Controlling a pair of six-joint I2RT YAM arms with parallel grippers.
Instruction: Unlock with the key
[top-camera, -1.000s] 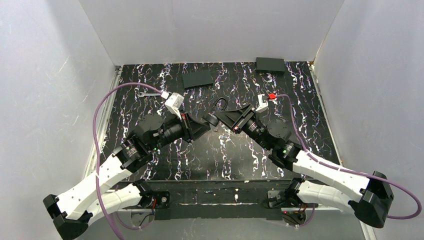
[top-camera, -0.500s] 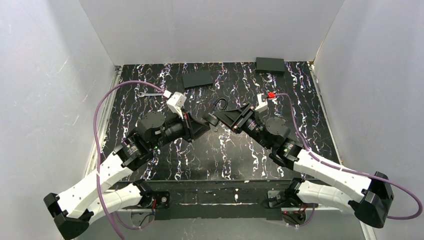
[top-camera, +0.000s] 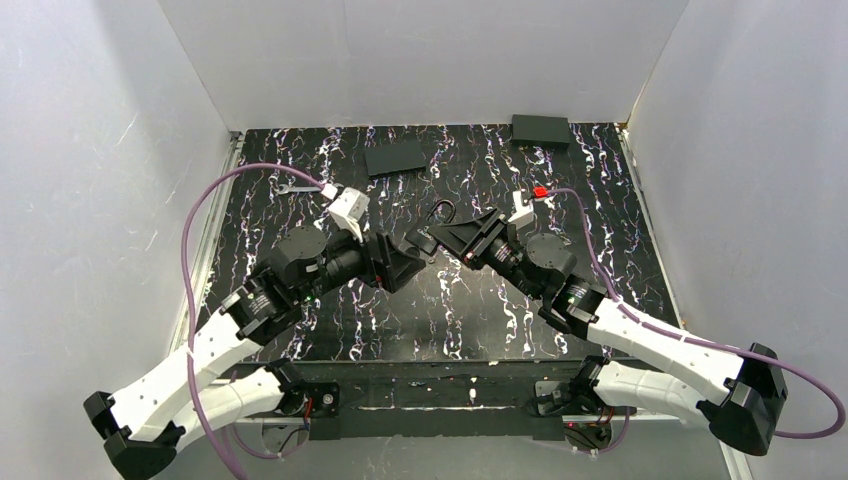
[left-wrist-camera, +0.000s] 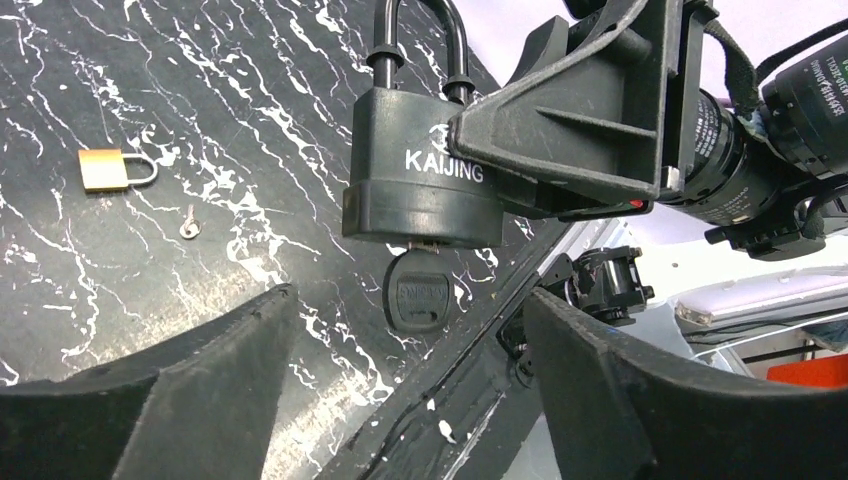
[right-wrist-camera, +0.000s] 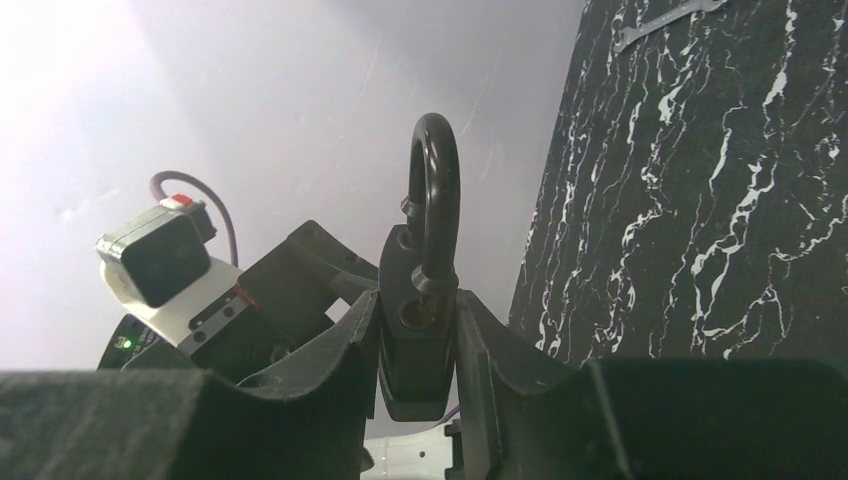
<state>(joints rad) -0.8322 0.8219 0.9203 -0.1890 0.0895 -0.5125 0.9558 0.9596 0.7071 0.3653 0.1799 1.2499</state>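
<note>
White walls close in a black, white-veined table (top-camera: 450, 320), and from above we see both arms reaching to its middle, the left gripper (top-camera: 408, 265) and the right gripper (top-camera: 425, 238) tip to tip. A flat wrench (top-camera: 293, 187) lies near the far left edge, and two black boxes (top-camera: 395, 158) sit along the back.

From the left wrist we see a black padlock (left-wrist-camera: 420, 190), its shackle pointing up, clamped by the right gripper from the right side. The key (left-wrist-camera: 420, 292) hangs from the keyhole in the padlock's underside, black head down. Our left fingers (left-wrist-camera: 200, 390) stand wide apart, one on each side of the key, and touch neither it nor the padlock. On the table behind lie a small brass padlock (left-wrist-camera: 105, 168) and, just beside it, a small silvery key (left-wrist-camera: 189, 225).

From the right wrist we see the padlock's body squeezed between the right fingers (right-wrist-camera: 330, 370), shackle upright against the pale wall. The key is hidden in this view.
</note>
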